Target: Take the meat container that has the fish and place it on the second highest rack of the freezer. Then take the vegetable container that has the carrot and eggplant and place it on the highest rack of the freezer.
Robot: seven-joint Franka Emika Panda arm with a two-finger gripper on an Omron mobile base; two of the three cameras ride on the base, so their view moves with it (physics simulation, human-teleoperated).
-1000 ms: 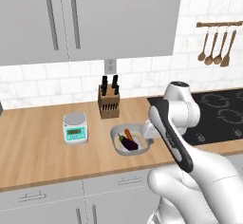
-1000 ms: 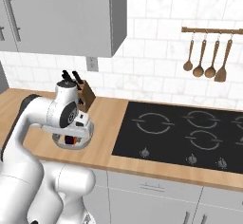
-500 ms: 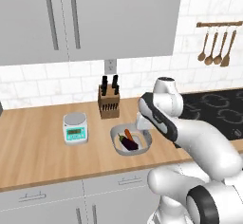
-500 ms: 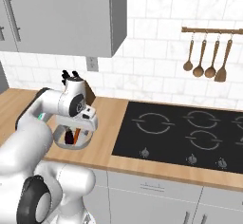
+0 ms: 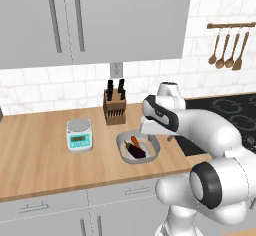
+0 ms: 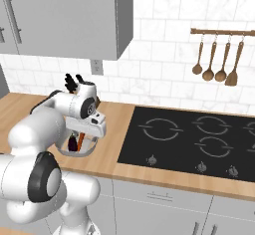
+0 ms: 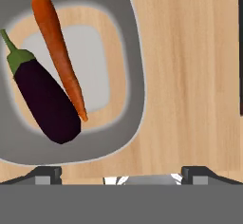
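Vegetable container [image 5: 137,148], a shallow grey tub, is sitting near the front edge of the wooden counter [image 5: 40,162] in the left base view, in front of the knife block [image 5: 114,107] and right of the kitchen scale [image 5: 79,135]; the carrot [image 5: 135,143] and the eggplant [image 5: 136,151] are lying inside it; the gripper [image 5: 154,141] is hanging over the tub's right rim.

Seen from the right base view, the arm is covering most of the tub [image 6: 79,151], which is resting on the counter's strip left of the black cooktop [image 6: 194,139]; this angle is showing most of the cooktop and the hanging wooden utensils [image 6: 214,62] in full, while the scale is missing from it.

Looking straight down, the hand view is giving what neither base camera gives: the slim carrot [image 7: 59,52] lying against the glossy eggplant [image 7: 42,99], loose in the tub [image 7: 135,85]; the gripper's fingers [image 7: 45,173] are standing wide apart, holding nothing, with the rim lying between the camera and the bare counter.

Judging by looks, the tub is appearing light, rigid and smooth; its contents are likely to roll if tipped; the raised rim is offering the best hold, kept level.
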